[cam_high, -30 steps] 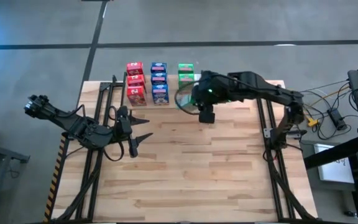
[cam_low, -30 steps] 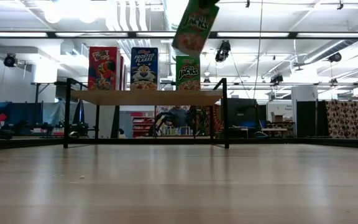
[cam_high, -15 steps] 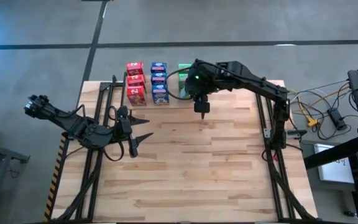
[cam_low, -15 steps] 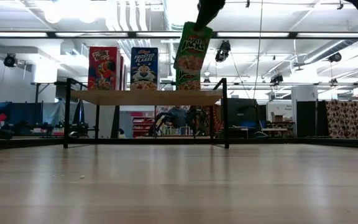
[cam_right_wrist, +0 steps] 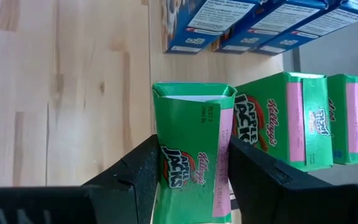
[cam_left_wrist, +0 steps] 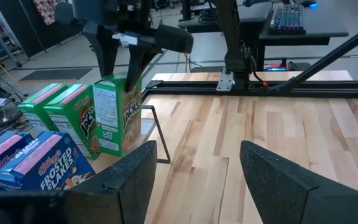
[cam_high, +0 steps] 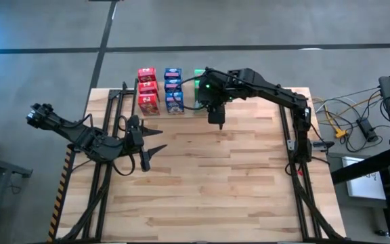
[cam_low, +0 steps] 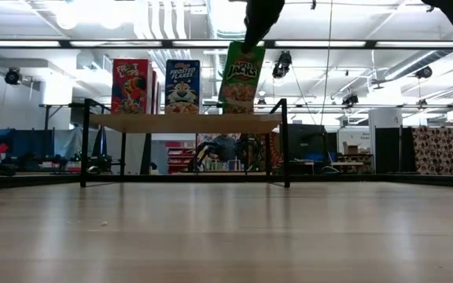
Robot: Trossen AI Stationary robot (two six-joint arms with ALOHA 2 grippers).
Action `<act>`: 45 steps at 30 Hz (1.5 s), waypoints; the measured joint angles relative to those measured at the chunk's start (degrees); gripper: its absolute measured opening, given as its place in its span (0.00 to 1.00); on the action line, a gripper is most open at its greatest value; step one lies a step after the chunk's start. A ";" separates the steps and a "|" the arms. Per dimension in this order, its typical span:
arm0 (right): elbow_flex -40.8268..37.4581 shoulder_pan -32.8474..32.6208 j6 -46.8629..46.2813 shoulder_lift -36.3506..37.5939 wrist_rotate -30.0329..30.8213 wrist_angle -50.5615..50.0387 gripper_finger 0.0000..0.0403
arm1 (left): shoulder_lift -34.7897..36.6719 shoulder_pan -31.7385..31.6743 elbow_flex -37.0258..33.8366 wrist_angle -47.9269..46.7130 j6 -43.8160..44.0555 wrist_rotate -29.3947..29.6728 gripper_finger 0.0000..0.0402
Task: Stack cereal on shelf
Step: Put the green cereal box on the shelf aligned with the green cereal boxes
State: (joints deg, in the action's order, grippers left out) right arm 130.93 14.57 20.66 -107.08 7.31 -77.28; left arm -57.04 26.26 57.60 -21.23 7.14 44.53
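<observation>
The shelf [cam_low: 183, 122] stands at the table's far edge on thin black legs. Red boxes [cam_high: 147, 88] and blue boxes [cam_high: 173, 88] stand upright on it in rows, with two green boxes [cam_right_wrist: 278, 121] beside them. My right gripper [cam_high: 212, 102] hangs over the shelf's right part, shut on a third green cereal box [cam_low: 241, 77], which covers the green boxes behind it in the low view. My left gripper [cam_high: 151, 152] waits open above the table's left side, touching nothing. My right gripper pinches the green box near its top end [cam_left_wrist: 120, 81], one finger [cam_right_wrist: 135, 180] on each broad face, across its thin side. The fingers come from above, pointing down. The box hangs slightly tilted, its bottom edge [cam_low: 234, 111] just over the shelf board; whether it touches, I cannot tell.
Black metal frame rails [cam_high: 296, 156] run along the table's left and right sides. Cables and equipment [cam_high: 357, 125] lie off the right edge. Bare wooden tabletop [cam_high: 215, 183] spreads across the middle and near side.
My right gripper has moved toward the table's far-left, over the shelf, and come down. The green box it carries has dropped from high above the shelf to just over the board and has turned from strongly tilted to nearly upright.
</observation>
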 joint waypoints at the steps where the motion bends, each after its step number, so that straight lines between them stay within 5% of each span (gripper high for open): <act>1: -0.10 0.02 0.03 -0.01 0.07 -0.01 0.40 | 0.00 0.00 0.00 0.00 -0.07 0.00 0.54; 45: -1.75 0.11 3.49 0.01 1.77 2.92 0.50 | 0.00 0.00 0.00 0.00 -0.61 -0.02 0.54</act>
State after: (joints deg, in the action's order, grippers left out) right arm 129.18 14.68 24.15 -107.07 9.08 -74.36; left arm -57.04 26.26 57.60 -21.23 6.52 44.51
